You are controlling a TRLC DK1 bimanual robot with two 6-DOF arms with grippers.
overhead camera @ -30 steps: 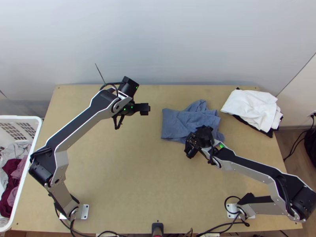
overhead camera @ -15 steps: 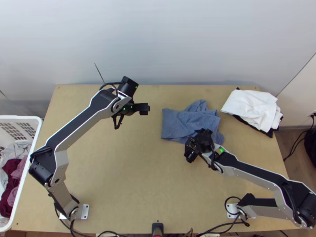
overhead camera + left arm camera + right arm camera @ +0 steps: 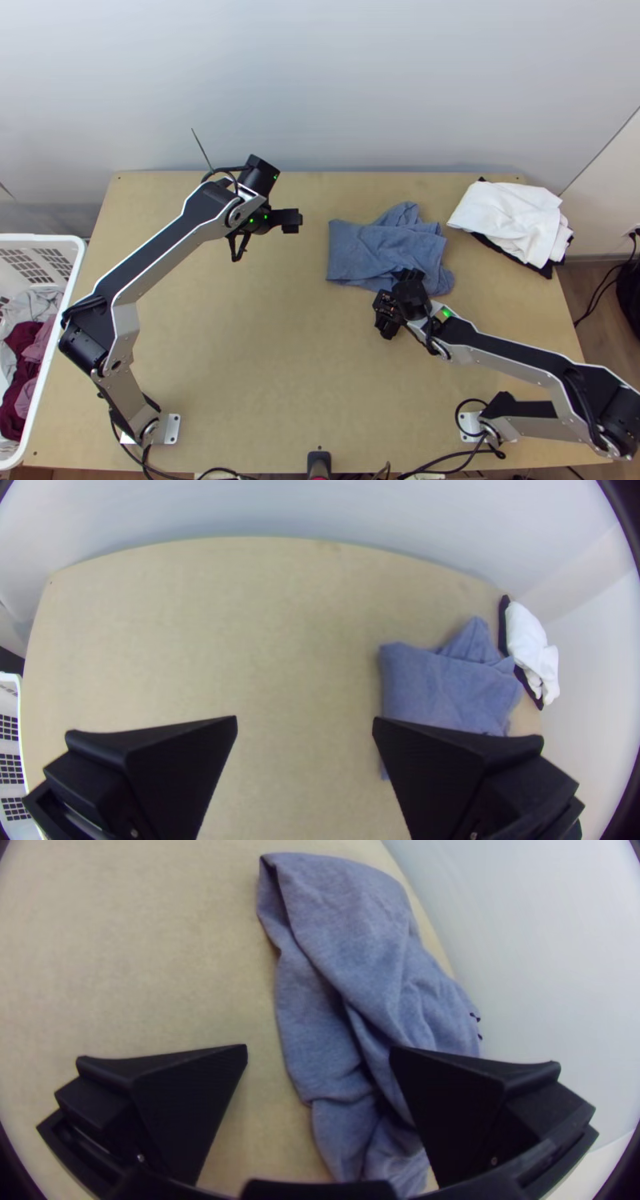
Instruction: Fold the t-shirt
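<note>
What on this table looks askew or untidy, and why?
The blue t-shirt looks askew: it lies unevenly folded and creased, a pointed flap jutting from its far edge. To its right, a white cloth lies bunched over a black cloth.

Room to pass lies over the table (image 3: pixel 272 336) between left arm (image 3: pixel 160 258) and right arm (image 3: pixel 512 342) — the right gripper (image 3: pixel 394 306) bars the near edge of the shirt (image 3: pixel 360 248).
</note>
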